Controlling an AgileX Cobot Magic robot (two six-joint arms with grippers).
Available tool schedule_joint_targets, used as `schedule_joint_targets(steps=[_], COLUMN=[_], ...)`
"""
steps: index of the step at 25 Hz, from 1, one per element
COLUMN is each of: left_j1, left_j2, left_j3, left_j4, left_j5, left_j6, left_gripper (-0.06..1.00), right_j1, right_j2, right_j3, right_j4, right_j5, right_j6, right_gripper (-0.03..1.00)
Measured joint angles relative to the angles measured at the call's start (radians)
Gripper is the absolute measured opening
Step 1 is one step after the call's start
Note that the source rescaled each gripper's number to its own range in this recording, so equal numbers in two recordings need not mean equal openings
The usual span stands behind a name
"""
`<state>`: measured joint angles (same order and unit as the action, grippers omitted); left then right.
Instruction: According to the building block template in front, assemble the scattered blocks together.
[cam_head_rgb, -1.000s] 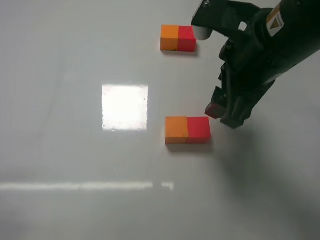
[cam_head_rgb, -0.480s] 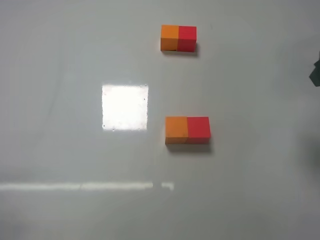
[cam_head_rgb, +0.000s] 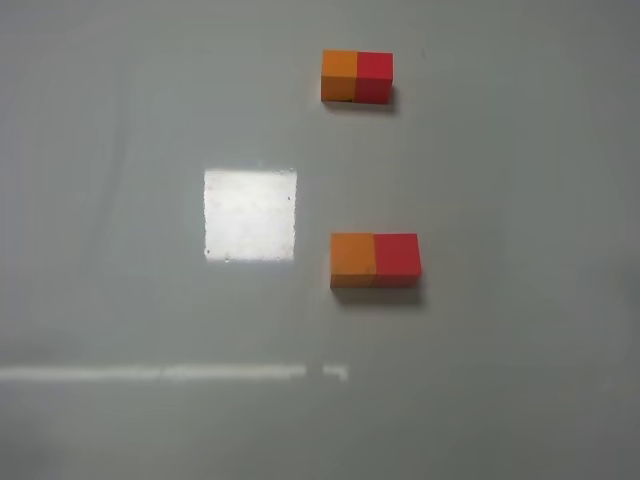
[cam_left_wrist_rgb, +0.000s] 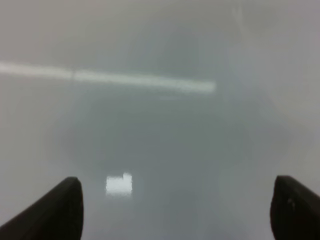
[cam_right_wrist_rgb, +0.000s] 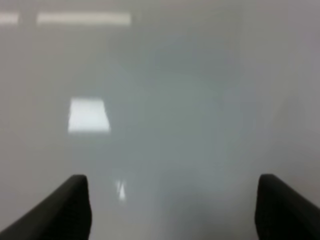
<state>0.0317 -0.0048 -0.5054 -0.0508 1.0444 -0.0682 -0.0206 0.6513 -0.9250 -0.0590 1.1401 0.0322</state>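
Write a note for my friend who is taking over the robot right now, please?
Left end effector: open, empty, over bare table.
Right end effector: open, empty, over bare table.
Template: at the far side of the table, orange half on the left, red on the right.
Orange cube and red cube: side by side, touching, same color order as the template.
Done: the blocks look joined.
Left: probably nothing; just check the match.

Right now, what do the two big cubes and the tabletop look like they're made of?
Orange cube and red cube: matte, flat color, no glare, crisp edges; likely painted wood or foam, can't tell which. Tabletop: smooth, glossy, pale grey; it mirrors ceiling lights, so probably laminate or coated board.
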Motion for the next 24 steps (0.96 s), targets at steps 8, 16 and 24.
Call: schedule_joint_targets(steps=[8,16,24], left_j1=[0.000,0.000,0.000], left_j2=[0.000,0.000,0.000], left_j3=[0.000,0.000,0.000], left_j4=[0.000,0.000,0.000], left_j5=[0.000,0.000,0.000], left_j6=[-0.001,-0.001,-0.001], left_gripper=[0.00,0.00,0.00], right_j1=[0.000,0.000,0.000], right_j2=[-0.432,-0.655,-0.655], right_j3=[0.338,0.413,0.418], right_j4=[0.012,0.020,0.029], right_j5=[-0.054,-0.134,-0.143], right_j6=[0.009,-0.012,-0.022], right_gripper=[0.55,0.55,0.53])
